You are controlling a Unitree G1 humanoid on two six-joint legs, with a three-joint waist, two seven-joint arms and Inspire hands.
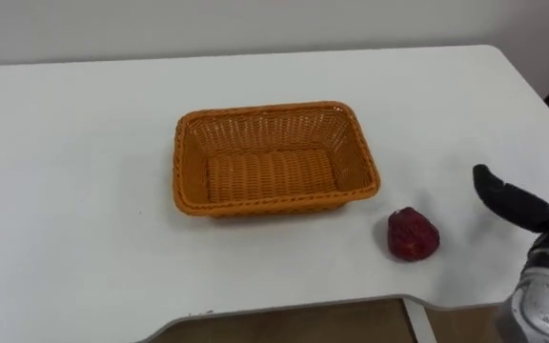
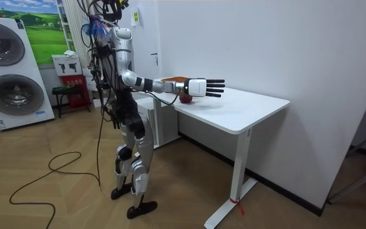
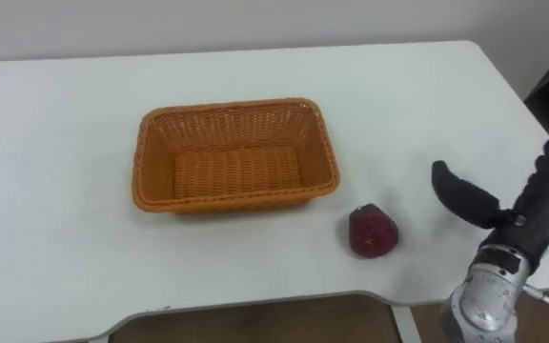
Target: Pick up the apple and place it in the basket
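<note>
White bench [image 1: 65, 191] carrying wicker basket [image 1: 273, 157] and red apple [image 1: 413, 233]; right hand [image 3: 532, 210] nearby, fingers released; washing machines [image 2: 8, 92] behind robot.

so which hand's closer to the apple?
Right. The right hand is open just right of the apple, not touching; the left hand is not over the table.

Basket [image 1: 274, 159], frame centre: orange woven wicker. Apple [image 1: 413, 234], lower right: dark red. Table [image 1: 74, 191]: plain white. Right hand [image 3: 503, 214]: black fingers.
</note>
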